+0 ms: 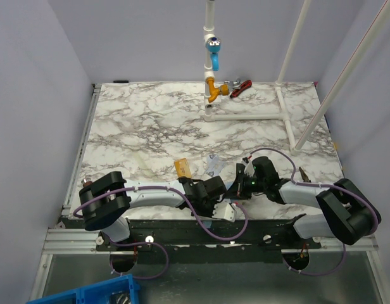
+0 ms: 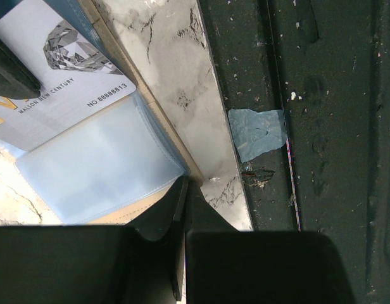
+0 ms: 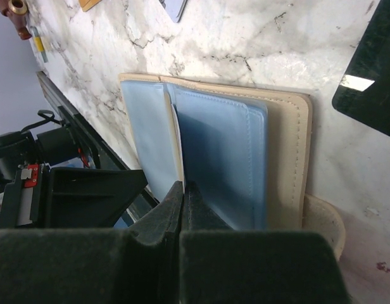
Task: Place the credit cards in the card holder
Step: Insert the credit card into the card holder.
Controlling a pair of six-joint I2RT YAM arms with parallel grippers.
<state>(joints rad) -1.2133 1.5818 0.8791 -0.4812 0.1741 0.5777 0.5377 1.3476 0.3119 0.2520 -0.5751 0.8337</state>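
**A:** Start with the table (image 1: pixel 150 120). It's marble, and both arms are folded in over its near edge. Why so tight?

**B:** The wallet (image 3: pixel 226 145) lies right at that edge, open, blue lining up. The right pincer (image 3: pixel 183 190) is closed on an inner blue leaf, and the wallet spreads away just ahead of its tips. My read is that it holds the leaf to open a pocket mouth.

**A:** Left pincer (image 2: pixel 182 190)?

**B:** Closed too, tips at the wallet's corner beside the table edge. It looks like a pinch on the rim (the view is tight). I'd guess it anchors the wallet so nothing slides while the other pincer pulls.

**A:** Cards?

**B:** A white printed card (image 2: pixel 62 69) with a diamond picture sits beyond the blue pocket, past the left pincer's tips. I can't tell whether it is tucked in or only lying there. The gold card (image 1: pixel 182 168) and the pale card (image 1: pixel 213 166) lie flat on the table ahead of both pincers, and neither is held. A glossy black slab (image 3: pixel 372 69) sits off to one side of the right pincer, past the wallet's tan rim. It's probably the black card.

**A:** Progress?

**B:** Early, I judge. Both pincers are busy with the wallet, so one must let go to fetch a card. Thin cards flat on stone will be awkward to lift.

**A:** Smallest item?

**B:** A scrap of blue tape (image 2: pixel 258 133) on the dark frame, beside the left pincer's tips. It plays no part.
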